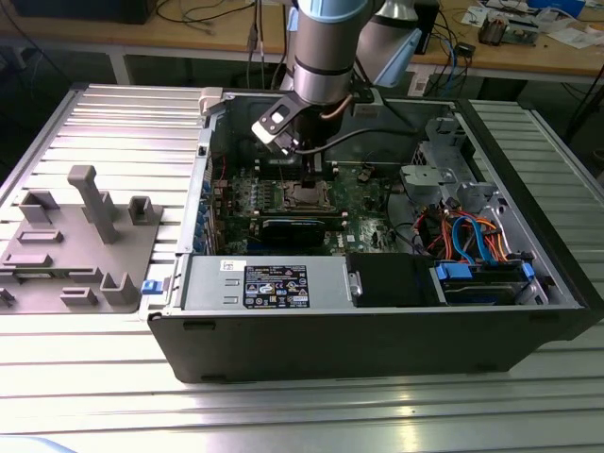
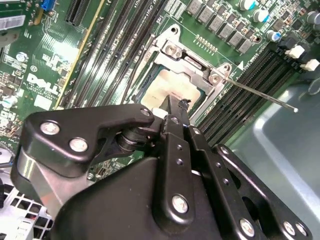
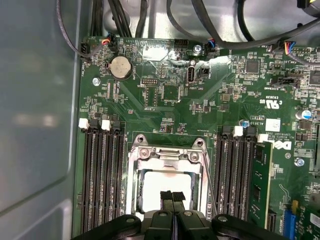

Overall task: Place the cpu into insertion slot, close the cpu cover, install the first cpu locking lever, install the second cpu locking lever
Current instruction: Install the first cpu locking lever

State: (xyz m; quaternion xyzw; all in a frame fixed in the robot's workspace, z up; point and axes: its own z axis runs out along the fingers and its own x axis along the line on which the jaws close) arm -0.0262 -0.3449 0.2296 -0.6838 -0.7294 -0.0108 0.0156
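Gripper [image 1: 310,170] first, in the exterior view: it hangs from the arm inside the open case [image 1: 377,330], low over the slot [image 1: 307,195] on the green board [image 1: 368,212]. From here I cannot tell how the fingers stand, and the cpu is too small to make out. This view alone takes in the surroundings: the ribbed table [image 1: 85,396], a grey tray [image 1: 75,245] of moulded holders on the exterior view's left, and blue and orange cables [image 1: 472,231] at the case's other end.

In the second wrist view the gripper [image 2: 176,107] is seen from behind and to one side, with its fingers pressed together and nothing between them. The tip is just above the cpu [image 2: 162,92], which sits in the slot, its pale metal top showing through the window of the cover [image 2: 192,62]. The cover looks to lie flat over it. A thin lever [image 2: 260,94] juts from one socket corner out across the memory slots [image 2: 257,62], a reach that the other views do not make plain.

In the first wrist view, looking straight down, the gripper [image 3: 172,196] shows two fingertips side by side and touching, over the edge of the cpu [image 3: 157,182] nearest them. The cover [image 3: 167,156] frames the chip squarely. The lever [image 3: 212,187] appears as a fine line along one side of the socket. Farther up the board sits a coin battery [image 3: 120,67].
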